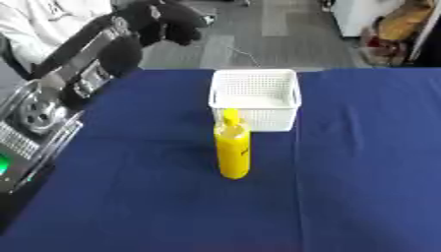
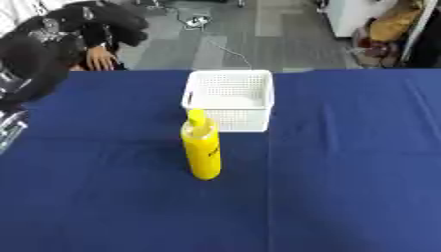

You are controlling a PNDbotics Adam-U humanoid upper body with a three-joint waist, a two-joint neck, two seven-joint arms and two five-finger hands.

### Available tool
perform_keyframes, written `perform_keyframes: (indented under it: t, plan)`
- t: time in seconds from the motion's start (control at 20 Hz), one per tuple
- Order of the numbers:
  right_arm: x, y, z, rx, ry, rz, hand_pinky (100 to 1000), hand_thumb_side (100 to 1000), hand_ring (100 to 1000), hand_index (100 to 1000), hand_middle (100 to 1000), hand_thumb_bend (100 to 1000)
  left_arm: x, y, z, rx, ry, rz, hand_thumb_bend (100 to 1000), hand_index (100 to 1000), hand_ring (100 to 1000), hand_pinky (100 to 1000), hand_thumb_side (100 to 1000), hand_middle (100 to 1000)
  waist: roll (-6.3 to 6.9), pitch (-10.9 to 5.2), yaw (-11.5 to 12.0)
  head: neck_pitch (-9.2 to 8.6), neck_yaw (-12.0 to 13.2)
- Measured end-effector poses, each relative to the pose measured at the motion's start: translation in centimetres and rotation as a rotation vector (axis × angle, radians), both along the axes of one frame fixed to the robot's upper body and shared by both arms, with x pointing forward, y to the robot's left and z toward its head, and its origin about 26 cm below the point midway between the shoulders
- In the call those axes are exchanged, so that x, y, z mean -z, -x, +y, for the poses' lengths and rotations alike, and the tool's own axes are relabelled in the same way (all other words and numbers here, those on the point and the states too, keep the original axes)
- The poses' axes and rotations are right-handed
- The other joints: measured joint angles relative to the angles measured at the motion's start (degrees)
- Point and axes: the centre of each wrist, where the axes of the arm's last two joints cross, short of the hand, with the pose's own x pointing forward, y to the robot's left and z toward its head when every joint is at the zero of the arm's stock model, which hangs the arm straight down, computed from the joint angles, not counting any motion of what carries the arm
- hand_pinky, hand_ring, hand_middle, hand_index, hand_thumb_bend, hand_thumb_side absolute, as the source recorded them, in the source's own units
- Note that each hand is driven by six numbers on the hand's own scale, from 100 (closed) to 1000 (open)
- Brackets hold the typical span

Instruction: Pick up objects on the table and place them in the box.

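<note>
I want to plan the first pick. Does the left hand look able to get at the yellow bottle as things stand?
Probably yes. The left hand is raised at the far left, off the table, and bare blue cloth lies between it and the upright yellow bottle. The white basket stands behind the bottle, not on that side.

My left arm comes in from the left side of both views, raised high and slanting up toward the far upper corner. Its forearm is black with silver joints and grey mechanical parts showing (clearest low in the left eye view). At its top end my left hand (image 1: 168,22) is dark and open, pointing roughly sideways and holding nothing. The hand sits well above and beyond the work area, near the top edge. I see no part of my right arm or right hand in either view.
</note>
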Motion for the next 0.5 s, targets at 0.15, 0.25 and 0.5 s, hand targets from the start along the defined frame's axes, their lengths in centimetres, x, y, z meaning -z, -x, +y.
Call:
perform_keyframes:
  t: [0.15, 0.25, 0.5]
  plan:
    - [0.0, 0.0, 0.0, -0.004, 0.005, 0.001, 175, 850, 253, 451, 318, 100, -0.3, 0.0, -0.3, -0.038, -0.066, 0.039, 640, 867, 735, 754, 1000, 790, 0.01, 0.0, -0.23, 0.0, 0.18]
    - [0.0, 0.0, 0.1, -0.006, 0.007, 0.003, 175, 851, 253, 451, 318, 100, -0.5, 0.0, -0.5, -0.068, -0.103, 0.057, 665, 861, 731, 729, 1000, 789, 0.01, 0.0, -0.24, 0.0, 0.19]
    - [0.0, 0.0, 0.1, -0.007, 0.007, 0.004, 176, 855, 253, 451, 319, 100, -1.3, -0.1, -1.0, -0.169, -0.176, 0.045, 676, 856, 728, 723, 1000, 788, 0.01, 0.0, -0.48, -0.12, 0.24]
